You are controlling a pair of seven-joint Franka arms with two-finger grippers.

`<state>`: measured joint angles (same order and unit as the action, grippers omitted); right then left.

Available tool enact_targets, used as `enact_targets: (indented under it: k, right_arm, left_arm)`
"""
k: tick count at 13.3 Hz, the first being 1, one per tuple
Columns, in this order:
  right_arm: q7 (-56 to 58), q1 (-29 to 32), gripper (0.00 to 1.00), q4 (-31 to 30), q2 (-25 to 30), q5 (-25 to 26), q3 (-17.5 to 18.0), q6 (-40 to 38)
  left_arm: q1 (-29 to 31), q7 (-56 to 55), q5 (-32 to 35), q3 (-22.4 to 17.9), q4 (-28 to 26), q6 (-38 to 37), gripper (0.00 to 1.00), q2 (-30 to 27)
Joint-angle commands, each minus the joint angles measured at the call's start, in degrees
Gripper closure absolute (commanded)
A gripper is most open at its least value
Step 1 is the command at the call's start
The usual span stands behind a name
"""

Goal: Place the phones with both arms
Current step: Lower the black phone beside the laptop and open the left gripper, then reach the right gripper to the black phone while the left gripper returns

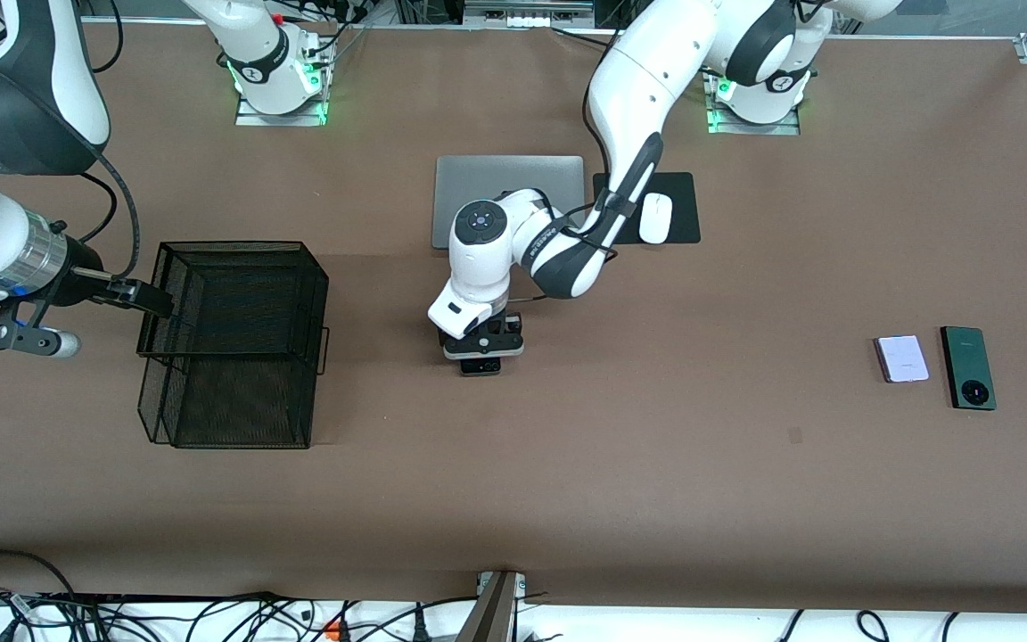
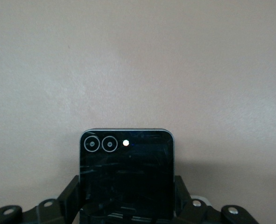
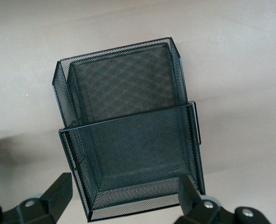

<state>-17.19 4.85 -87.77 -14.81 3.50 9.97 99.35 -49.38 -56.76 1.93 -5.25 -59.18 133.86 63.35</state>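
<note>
A small black flip phone (image 1: 480, 365) (image 2: 126, 168) with two round lenses is clamped between the fingers of my left gripper (image 1: 481, 353) (image 2: 126, 198), which is shut on it low over the middle of the table. I cannot tell whether the phone touches the table. A pale lilac phone (image 1: 902, 358) and a longer dark green phone (image 1: 968, 367) lie side by side on the table toward the left arm's end. My right gripper (image 1: 146, 298) (image 3: 123, 193) hangs open and holds nothing, at the edge of the black mesh basket (image 1: 237, 245) (image 3: 114, 49).
The basket has two compartments, and I see nothing in either. A closed silver laptop (image 1: 487, 183) lies near the arms' bases. Beside it a white mouse (image 1: 655, 218) rests on a black pad (image 1: 681, 192). Cables run along the table's front edge.
</note>
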Motion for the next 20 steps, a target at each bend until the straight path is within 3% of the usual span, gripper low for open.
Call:
enact_targets:
  k: [1, 2, 4, 7, 10, 12, 16, 20]
  right_arm:
    - [-0.65, 0.69, 0.00, -1.17, 1.19, -0.07, 0.66, -0.39]
    - [-0.65, 0.69, 0.00, -1.17, 1.19, -0.07, 0.66, -0.39]
    - [-0.56, 0.69, 0.00, -1.17, 1.19, -0.07, 0.66, -0.39]
    - [-0.65, 0.69, 0.00, -1.17, 1.19, -0.07, 0.66, -0.39]
    - [-0.65, 0.69, 0.00, -1.17, 1.19, -0.07, 0.66, -0.39]
    - [-0.56, 0.69, 0.00, -1.17, 1.19, -0.07, 0.66, -0.39]
    - [0.40, 0.69, 0.00, -0.56, 1.10, 0.11, 0.66, -0.30]
    - [0.06, 0.34, 0.00, 0.23, 1.01, 0.20, 0.84, -0.30]
  left_arm:
    - [-1.77, -1.69, -0.79, -2.13, 2.84, -0.09, 0.96, 1.86]
    - [-1.77, -1.86, -0.79, -2.13, 2.84, -0.09, 0.88, 1.86]
    - [-2.73, -1.86, -0.09, -3.00, 2.75, -0.44, 0.00, 1.95]
    - [-2.92, -2.48, 0.36, -5.56, 2.84, -2.01, 0.00, 0.38]
    - [1.30, -1.87, 0.80, -6.09, 0.57, -7.81, 0.00, -4.97]
    - [3.40, 0.75, 0.80, -6.00, -8.45, -9.58, 0.00, -11.72]
    - [8.67, 16.55, 0.80, -6.00, -29.46, -9.49, 0.00, -26.58]
    - [18.60, 35.62, 0.80, -6.00, -40.65, -10.11, 0.00, -35.48]
